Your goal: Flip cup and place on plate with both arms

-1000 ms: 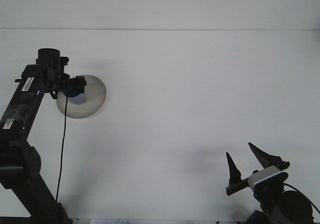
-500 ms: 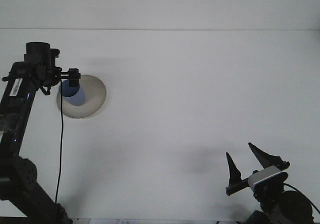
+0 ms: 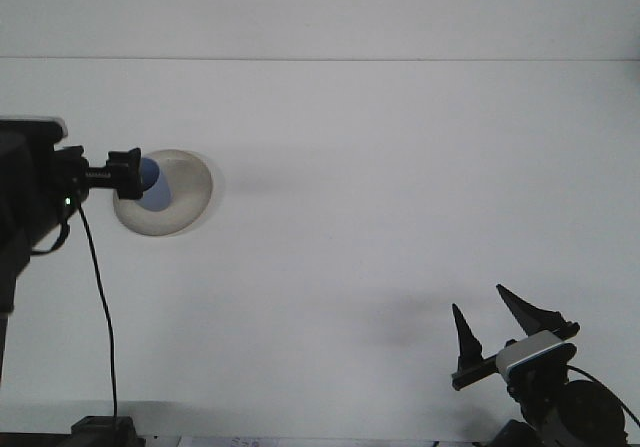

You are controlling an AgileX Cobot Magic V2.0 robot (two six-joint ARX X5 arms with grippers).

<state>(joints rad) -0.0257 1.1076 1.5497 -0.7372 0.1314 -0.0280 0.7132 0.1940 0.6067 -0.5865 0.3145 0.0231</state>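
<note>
Cup (image 3: 152, 183), blue, sits on the round greyish plate (image 3: 185, 192), toward the plate's 9 o'clock edge; its orientation, upright or inverted, is too small to tell. The plate lies on the white bench (image 3: 380, 197) in the left part of the front view, around 10 o'clock from the bench's middle.

The left end effector (image 3: 126, 173) reaches in horizontally from the left edge of the view, its dark tip at the plate's 9 o'clock rim and overlapping the cup's left side. Whether its fingers are apart or closed cannot be told from this angle, but they do not grip the cup and merely sit in front of it. A black cable (image 3: 98, 297) hangs from the left arm down to the bottom edge.

The right end effector (image 3: 495, 322) is at about 5 o'clock in the view, well apart from the plate and cup. Its two dark pointed fingers (image 3: 463, 335) point up and stand clearly spread, with bare bench showing between them; it holds nothing. A pale block (image 3: 535, 352) sits on the wrist just below the fingers.

No readable writing or labels show on any item.
</note>
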